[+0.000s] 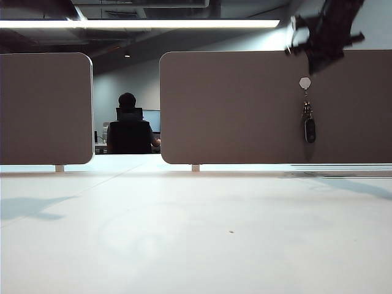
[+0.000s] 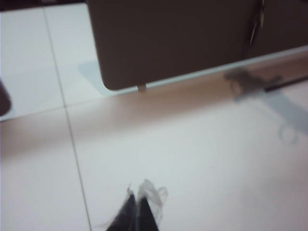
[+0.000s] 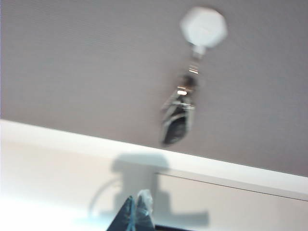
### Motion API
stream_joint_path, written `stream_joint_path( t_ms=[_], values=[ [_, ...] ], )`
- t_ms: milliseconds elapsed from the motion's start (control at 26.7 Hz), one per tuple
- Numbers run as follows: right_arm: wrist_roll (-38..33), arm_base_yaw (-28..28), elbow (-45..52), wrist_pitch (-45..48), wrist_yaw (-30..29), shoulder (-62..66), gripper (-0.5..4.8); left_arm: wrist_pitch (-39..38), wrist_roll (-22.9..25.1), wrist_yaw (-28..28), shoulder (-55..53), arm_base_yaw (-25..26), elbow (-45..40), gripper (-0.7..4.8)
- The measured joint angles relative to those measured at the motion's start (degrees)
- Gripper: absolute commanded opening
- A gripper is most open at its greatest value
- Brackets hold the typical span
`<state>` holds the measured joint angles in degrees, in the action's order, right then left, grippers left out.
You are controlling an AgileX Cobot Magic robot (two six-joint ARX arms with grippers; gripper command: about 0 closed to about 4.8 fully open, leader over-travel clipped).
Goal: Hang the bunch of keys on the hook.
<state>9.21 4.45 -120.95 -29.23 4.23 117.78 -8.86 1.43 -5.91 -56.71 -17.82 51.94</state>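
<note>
The bunch of keys (image 1: pixel 309 122) is hanging from the hook (image 1: pixel 305 82) on the right brown panel (image 1: pixel 245 110), fob lowest, clear of the white table (image 1: pixel 196 233). The right gripper (image 3: pixel 135 211) is sitting away from the panel with its fingertips pressed together, gripping nothing; the keys (image 3: pixel 177 115) and hook (image 3: pixel 204 27) are showing blurred beyond it. In the exterior view the right arm (image 1: pixel 327 30) is hanging dark above the panel's upper edge, near the hook. The left gripper (image 2: pixel 137 214) is hovering over bare table, jaws clenched and empty. A second panel (image 1: pixel 46 107) is standing to the left; a seated person (image 1: pixel 130 125) is showing in the gap between.
</note>
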Motion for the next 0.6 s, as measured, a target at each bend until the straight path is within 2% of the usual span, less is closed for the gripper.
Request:
stream_joint_path(
  t_ms=[150, 262, 337, 412, 599],
  values=[
    [-1.6, 2.1, 15.9, 7.5, -1.1, -14.4, -0.09, -6.8, -2.4, 1.4, 10.8, 0.0, 0.1, -0.06],
    [-2.8, 5.1, 31.8, 7.5, -2.7, -26.7, -0.09, -17.1, -3.3, 3.9, 20.3, 0.0, 0.0, -0.06],
    [-2.7, 7.3, 40.2, 11.0, -5.2, -35.8, -0.09, -21.9, -3.7, 5.8, 27.0, 0.0, -0.5, -0.06],
    [-2.7, 8.5, 47.8, 14.0, -9.2, -45.6, -0.09, -23.1, -3.7, 6.3, 32.9, 0.0, -1.5, -0.06],
    [-3.7, 9.7, 63.1, 13.6, -11.6, -63.5, -0.09, -25.4, -6.2, 6.6, 45.2, 0.0, -10.7, -0.06]
  ],
)
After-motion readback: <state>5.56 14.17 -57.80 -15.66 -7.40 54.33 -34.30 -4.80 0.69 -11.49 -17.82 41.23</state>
